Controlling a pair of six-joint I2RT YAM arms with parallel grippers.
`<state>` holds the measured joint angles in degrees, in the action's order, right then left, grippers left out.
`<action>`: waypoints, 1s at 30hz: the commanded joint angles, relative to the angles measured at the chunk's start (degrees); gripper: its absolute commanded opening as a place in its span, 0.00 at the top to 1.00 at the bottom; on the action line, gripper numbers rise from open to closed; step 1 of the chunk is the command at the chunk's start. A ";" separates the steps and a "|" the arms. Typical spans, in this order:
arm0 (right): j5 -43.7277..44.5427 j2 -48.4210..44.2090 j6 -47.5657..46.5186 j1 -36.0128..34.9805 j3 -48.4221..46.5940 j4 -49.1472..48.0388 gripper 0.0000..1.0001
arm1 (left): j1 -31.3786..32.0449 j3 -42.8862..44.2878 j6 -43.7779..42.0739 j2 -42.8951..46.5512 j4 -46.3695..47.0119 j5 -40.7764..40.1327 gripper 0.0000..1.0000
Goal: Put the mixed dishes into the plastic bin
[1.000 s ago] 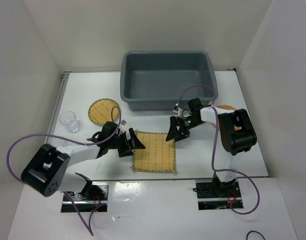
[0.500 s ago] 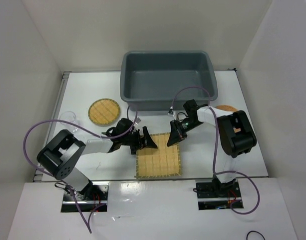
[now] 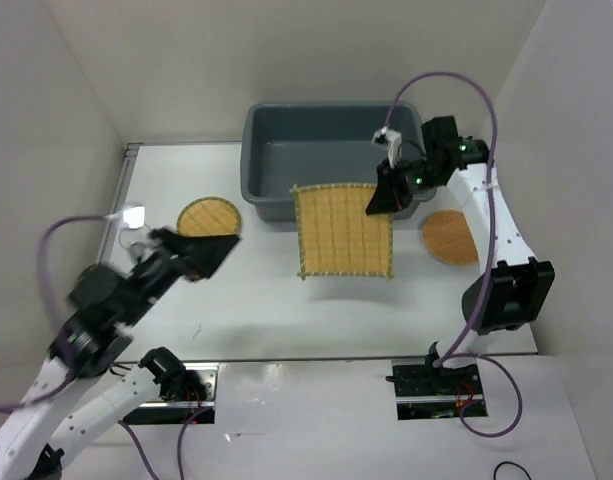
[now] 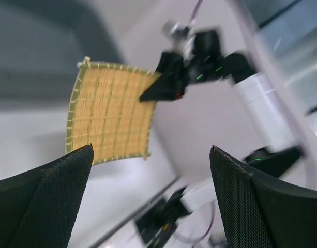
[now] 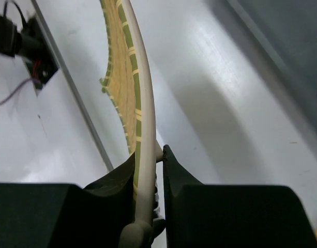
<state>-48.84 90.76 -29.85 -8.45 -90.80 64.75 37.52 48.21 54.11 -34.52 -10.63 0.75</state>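
Observation:
The square yellow woven mat (image 3: 342,234) hangs in the air in front of the grey plastic bin (image 3: 331,148), its top edge overlapping the bin's front wall in the top view. My right gripper (image 3: 374,206) is shut on the mat's right edge. In the right wrist view the mat (image 5: 128,77) runs edge-on between the right gripper (image 5: 148,156) jaws. The left wrist view shows the mat (image 4: 109,119) from afar. My left gripper (image 3: 208,253) is raised at the left, open and empty, also seen as (image 4: 151,149). The glass cup is hidden.
A green-rimmed woven disc (image 3: 208,220) lies on the table left of the bin. An orange-brown disc (image 3: 449,236) lies at the right, under the right arm. White walls close in the table on three sides.
My right gripper closed on the mat's edge and lifted it off the table up toward the bin. My left arm pulled back to the left and rose, staying open.

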 commanded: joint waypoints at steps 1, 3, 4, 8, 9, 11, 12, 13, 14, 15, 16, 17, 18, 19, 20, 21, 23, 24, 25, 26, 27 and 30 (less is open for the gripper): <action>-7.31 5.98 0.74 3.78 -15.47 9.69 1.00 | -0.60 -0.13 -0.15 10.41 -14.21 -12.26 0.01; -10.57 10.38 4.08 5.97 -23.59 9.69 1.00 | -0.60 -1.35 2.65 17.36 -17.74 -13.58 0.01; -11.53 12.40 6.01 7.03 -31.11 9.69 1.00 | -0.60 -2.84 3.89 19.39 -20.80 -13.59 0.01; -8.82 23.45 11.82 7.56 -46.54 4.43 1.00 | -0.60 -6.53 8.29 29.50 -24.43 -11.57 0.01; -8.29 25.58 13.22 7.57 -49.35 3.37 1.00 | -0.60 -6.55 9.25 30.82 -24.43 -11.56 0.01; -8.29 31.72 17.79 8.88 -56.04 -0.65 1.00 | -0.60 -7.07 10.40 33.29 -25.92 -12.27 0.01; -7.51 33.85 19.37 8.89 -59.37 -1.90 1.00 | -0.60 -7.07 10.40 33.29 -26.71 -13.05 0.01; -7.50 35.87 21.04 9.41 -61.14 -2.87 1.00 | -0.60 -7.07 10.40 33.29 -27.24 -13.06 0.01; -5.58 40.07 21.06 9.41 -65.25 -3.40 1.00 | -0.60 -6.29 10.40 33.29 -27.94 -13.06 0.01; -5.57 42.28 21.75 9.41 -67.55 -3.40 1.00 | -0.60 -5.59 10.40 32.42 -28.47 -13.58 0.01; -4.69 44.39 23.50 9.41 -70.01 -4.01 1.00 | -0.60 -5.58 10.40 31.89 -29.26 -13.59 0.01; -4.69 48.50 24.82 9.41 -74.82 -4.02 1.00 | -0.60 -4.97 10.40 31.89 -29.27 -13.06 0.01; -4.69 50.55 26.31 9.94 -77.39 -5.58 1.00 | -0.60 -4.96 10.40 31.28 -30.05 -13.06 0.01; -5.47 52.66 29.20 10.55 -79.94 -5.60 1.00 | -0.60 -4.44 10.40 31.27 -30.67 -13.06 0.01; -6.00 56.68 30.45 10.56 -84.84 -5.60 1.00 | -0.60 -3.91 10.40 31.27 -31.28 -13.06 0.01; -6.00 58.37 31.24 11.08 -86.89 -6.12 1.00 | -0.60 -3.91 10.40 31.27 -31.29 -13.58 0.01; -6.53 61.54 31.78 11.61 -88.67 -5.43 1.00 | -0.60 -3.91 10.40 31.88 -31.91 -14.20 0.01; -5.92 62.16 30.39 11.61 -88.67 -4.29 1.00 | -0.60 -3.91 10.40 32.41 -32.43 -14.20 0.01; -5.05 62.78 29.15 11.61 -88.67 -3.50 1.00 | -0.60 -3.91 10.93 32.41 -32.43 -14.81 0.01; -4.08 63.39 26.71 11.61 -88.67 -2.88 1.00 | -0.60 -3.91 10.93 32.41 -32.96 -14.82 0.01; -1.55 63.40 25.46 11.00 -88.67 -2.35 1.00 | -0.60 -3.91 10.93 32.41 -32.96 -14.82 0.01; 5.21 63.40 18.18 10.29 -87.62 0.80 1.00 | -0.60 -4.43 11.46 32.41 -32.96 -15.34 0.01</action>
<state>-49.12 155.20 -2.39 3.03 -175.50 64.73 37.06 42.76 64.79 -2.74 -43.92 -13.45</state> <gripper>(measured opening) 0.230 0.992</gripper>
